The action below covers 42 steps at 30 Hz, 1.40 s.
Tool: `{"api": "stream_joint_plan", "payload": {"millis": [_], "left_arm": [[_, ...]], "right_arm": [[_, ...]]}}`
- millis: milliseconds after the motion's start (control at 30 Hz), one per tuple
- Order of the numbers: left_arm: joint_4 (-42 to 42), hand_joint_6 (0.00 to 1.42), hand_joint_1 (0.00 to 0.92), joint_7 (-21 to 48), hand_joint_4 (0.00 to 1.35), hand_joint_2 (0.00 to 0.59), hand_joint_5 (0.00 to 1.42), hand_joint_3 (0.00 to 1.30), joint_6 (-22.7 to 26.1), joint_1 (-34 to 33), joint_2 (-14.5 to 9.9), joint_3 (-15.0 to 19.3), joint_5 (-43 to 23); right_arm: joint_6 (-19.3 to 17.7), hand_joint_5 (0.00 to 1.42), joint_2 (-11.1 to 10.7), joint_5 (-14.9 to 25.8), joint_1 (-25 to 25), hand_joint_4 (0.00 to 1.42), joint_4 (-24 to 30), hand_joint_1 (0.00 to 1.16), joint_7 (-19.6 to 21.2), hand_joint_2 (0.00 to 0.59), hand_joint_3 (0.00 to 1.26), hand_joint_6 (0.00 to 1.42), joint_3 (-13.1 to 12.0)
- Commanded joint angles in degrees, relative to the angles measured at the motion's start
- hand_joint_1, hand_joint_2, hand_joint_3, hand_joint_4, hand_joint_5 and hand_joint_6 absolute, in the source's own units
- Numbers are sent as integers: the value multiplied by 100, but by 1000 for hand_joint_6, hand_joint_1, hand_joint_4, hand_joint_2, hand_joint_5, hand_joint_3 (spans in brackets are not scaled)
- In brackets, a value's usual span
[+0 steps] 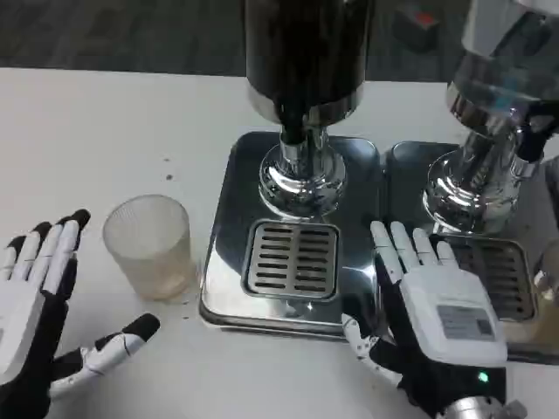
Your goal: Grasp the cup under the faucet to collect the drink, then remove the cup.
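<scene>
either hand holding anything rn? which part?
Nothing held. Left hand is open beside the cup, not touching it; right hand is open over the drip trays.

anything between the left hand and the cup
No. In the head view only bare white table lies between the open left hand and the cup, which stands beside the tray.
</scene>
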<state>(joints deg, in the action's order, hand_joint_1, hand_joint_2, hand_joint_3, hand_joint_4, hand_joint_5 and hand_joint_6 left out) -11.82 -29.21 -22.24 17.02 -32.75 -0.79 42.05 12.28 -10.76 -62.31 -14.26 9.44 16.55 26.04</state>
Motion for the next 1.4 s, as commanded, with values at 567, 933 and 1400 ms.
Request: {"api": "stream_joint_plan", "payload": {"millis": [567, 933, 1400], "left_arm": [[-59, 0, 0, -36, 0, 120, 0, 0, -125, -160, -63, 130, -219], [-1128, 0, 0, 690, 0, 63, 0, 0, -451, -1055, -134, 85, -993], [-3142, 0, 0, 1016, 0, 0, 0, 0, -1801, -2033, 180, -62, -1822]], "right_arm": [[93, 0, 113, 104, -7, 0, -35, 422, -18, 512, 14, 0, -49], [189, 0, 132, 148, -65, 0, 72, 416, -87, 529, 14, 0, -61], [316, 0, 239, 115, -159, 0, 109, 422, -11, 522, 14, 0, -4]]}}
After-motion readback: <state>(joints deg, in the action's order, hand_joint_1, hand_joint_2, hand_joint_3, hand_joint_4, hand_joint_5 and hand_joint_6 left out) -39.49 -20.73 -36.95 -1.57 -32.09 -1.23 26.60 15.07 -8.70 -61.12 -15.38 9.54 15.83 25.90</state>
